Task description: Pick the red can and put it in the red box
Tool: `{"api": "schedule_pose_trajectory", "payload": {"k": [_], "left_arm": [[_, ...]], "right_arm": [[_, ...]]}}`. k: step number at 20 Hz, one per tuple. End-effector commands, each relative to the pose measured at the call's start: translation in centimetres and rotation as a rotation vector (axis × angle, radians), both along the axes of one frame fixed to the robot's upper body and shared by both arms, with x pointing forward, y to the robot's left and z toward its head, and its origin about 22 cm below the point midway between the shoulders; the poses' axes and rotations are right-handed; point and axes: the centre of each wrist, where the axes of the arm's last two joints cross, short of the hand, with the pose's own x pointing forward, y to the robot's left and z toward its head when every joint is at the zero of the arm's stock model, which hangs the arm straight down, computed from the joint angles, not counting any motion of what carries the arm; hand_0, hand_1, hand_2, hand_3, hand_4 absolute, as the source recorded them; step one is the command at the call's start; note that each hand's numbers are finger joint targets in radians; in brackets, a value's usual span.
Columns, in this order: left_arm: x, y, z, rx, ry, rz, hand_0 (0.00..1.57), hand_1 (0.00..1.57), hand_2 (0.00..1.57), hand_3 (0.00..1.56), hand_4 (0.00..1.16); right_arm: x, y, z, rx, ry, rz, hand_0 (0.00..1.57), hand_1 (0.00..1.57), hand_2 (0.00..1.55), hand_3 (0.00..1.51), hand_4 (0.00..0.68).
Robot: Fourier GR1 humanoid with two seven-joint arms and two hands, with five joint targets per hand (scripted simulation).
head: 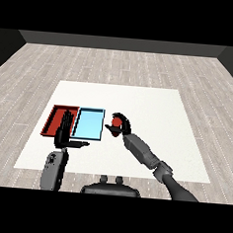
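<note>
1. On the white table point(154, 106), the right hand point(121, 128) is curled round the red can point(116, 121), just right of the light blue tray point(89, 124).
2. Red tray point(55, 114) holds no can; judged stage: can grasped, transfer and release outstanding.
3. Left hand point(64, 131) has straight fingers, holds nothing, and overlaps the red tray's near edge.
4. Most of the can is hidden by fingers; whether it is lifted cannot be told.

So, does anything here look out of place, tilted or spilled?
Nothing stands out. The red tray and light blue tray lie side by side, the right hand curls round the red can, and the left hand is open.
</note>
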Motion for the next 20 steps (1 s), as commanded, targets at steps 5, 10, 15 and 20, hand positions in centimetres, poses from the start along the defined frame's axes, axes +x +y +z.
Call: {"api": "schedule_pose_trajectory", "payload": {"k": [5, 10, 15, 20], "left_arm": [[0.1, 1.0, -0.5, -0.005, 0.0, 0.02, 0.0, 0.0, 0.0, 0.0, 0.0], [-0.4, -0.5, -0.5, 0.005, 0.004, 0.009, 0.0, 0.0, 0.0, 0.0, 0.0], [0.4, -0.4, -0.2, 0.02, -0.009, 0.013, 0.0, 0.0, 0.0, 0.0, 0.0], [0.1, -0.4, -0.8, 0.035, -0.005, -0.001, 0.0, 0.0, 0.0, 0.0, 0.0]], "right_arm": [[0.6, -0.5, 0.1, -0.075, 0.041, -0.055, 1.57, 1.57, 1.49, 1.43, 0.573], [0.4, 0.5, 0.7, -0.086, 0.058, -0.054, 1.57, 1.57, 1.49, 1.43, 0.577], [1.3, -1.6, -0.3, -0.065, 0.036, -0.067, 1.57, 1.57, 1.49, 1.43, 0.582], [1.6, 1.1, 2.9, -0.078, -0.023, -0.068, 1.57, 1.57, 1.48, 1.41, 0.59]]}}
